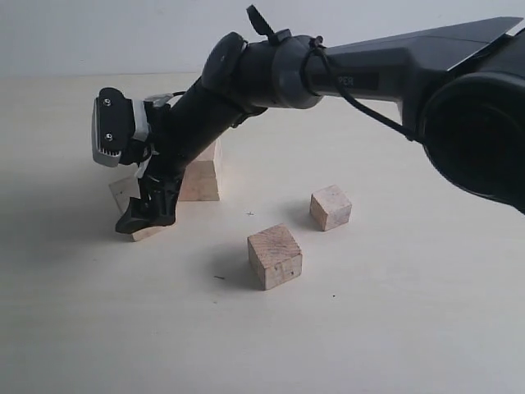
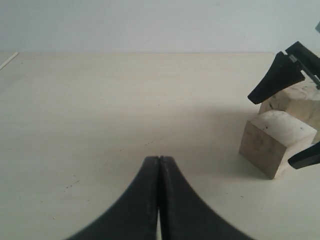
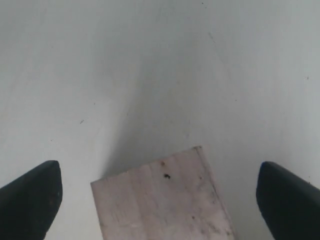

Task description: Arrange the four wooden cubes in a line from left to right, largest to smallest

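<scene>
Exterior view: no row among cubes (image 1: 275, 256), ordering all to do; right gripper (image 3: 158, 185) wide open astride cube (image 3: 165, 212), gripping nothing; left gripper (image 2: 159, 170) closed, empty.

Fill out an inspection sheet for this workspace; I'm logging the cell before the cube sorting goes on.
Surface: pale table, faint dark specks.
Job's things: not lined up; front cube, small cube, cube behind the arm, cube between the right fingers.
Clutter: nothing seen.
Grippers: right gripper open, straddling a cube; left gripper shut, empty.
Cables: black cable along the right arm.
Surroundings: plain pale wall.
</scene>
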`<state>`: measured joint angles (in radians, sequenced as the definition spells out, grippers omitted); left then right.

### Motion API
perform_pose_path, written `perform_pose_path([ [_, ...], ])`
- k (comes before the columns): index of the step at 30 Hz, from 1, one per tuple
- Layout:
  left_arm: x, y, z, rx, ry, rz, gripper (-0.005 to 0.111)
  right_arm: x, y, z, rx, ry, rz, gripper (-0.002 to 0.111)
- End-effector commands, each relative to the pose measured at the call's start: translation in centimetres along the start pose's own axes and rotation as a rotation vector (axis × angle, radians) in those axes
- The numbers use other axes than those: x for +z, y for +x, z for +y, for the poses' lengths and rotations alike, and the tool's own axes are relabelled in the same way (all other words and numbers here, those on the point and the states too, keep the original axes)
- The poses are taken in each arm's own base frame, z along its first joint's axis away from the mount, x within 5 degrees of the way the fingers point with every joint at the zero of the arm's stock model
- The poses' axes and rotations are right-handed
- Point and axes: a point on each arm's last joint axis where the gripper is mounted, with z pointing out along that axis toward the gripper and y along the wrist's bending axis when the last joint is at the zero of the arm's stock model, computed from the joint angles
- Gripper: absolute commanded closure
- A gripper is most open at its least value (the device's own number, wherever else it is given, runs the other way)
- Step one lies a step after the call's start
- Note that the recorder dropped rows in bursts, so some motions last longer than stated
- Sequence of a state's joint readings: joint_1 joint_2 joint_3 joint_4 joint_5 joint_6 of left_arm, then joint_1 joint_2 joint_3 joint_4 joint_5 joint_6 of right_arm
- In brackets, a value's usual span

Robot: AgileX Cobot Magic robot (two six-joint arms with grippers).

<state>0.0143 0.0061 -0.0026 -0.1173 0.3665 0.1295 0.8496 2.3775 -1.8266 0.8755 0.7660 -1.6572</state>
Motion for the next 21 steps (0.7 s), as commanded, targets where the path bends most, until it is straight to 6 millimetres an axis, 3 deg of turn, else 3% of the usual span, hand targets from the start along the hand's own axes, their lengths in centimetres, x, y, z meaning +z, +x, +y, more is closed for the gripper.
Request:
perform_pose_path([
  [1, 0.0, 0.0, 0.0, -0.003, 0.003, -0.014, 0.107, 0.5, 0.7, -0.4, 0.029, 0.024, -0.003, 0.003],
  [7, 0.0, 0.0, 0.0, -0.003, 0.003, -0.014, 0.107, 1.3, 1.6, -0.3, 0.028, 0.011, 0.02, 0.008],
  [10, 0.0, 0.0, 0.0, -0.003, 0.003, -0.014, 0.107, 1.3, 1.6, -0.3, 0.028, 0.012, 0.021, 0.03],
  [14, 0.0, 0.0, 0.0, -0.003, 0.003, -0.014, 0.107, 1.2, 1.5, 0.0, 0.029, -0.019, 0.014, 0.084],
  [16, 0.0, 0.0, 0.0, -0.003, 0.003, -0.014, 0.107, 0.9, 0.8, 0.1, 0.043, -0.033, -0.013, 0.1],
  [21, 0.0, 0.0, 0.0, -0.003, 0.003, -0.014, 0.107, -0.2, -0.8, 0.3, 0.04, -0.038, -0.056, 0.102],
])
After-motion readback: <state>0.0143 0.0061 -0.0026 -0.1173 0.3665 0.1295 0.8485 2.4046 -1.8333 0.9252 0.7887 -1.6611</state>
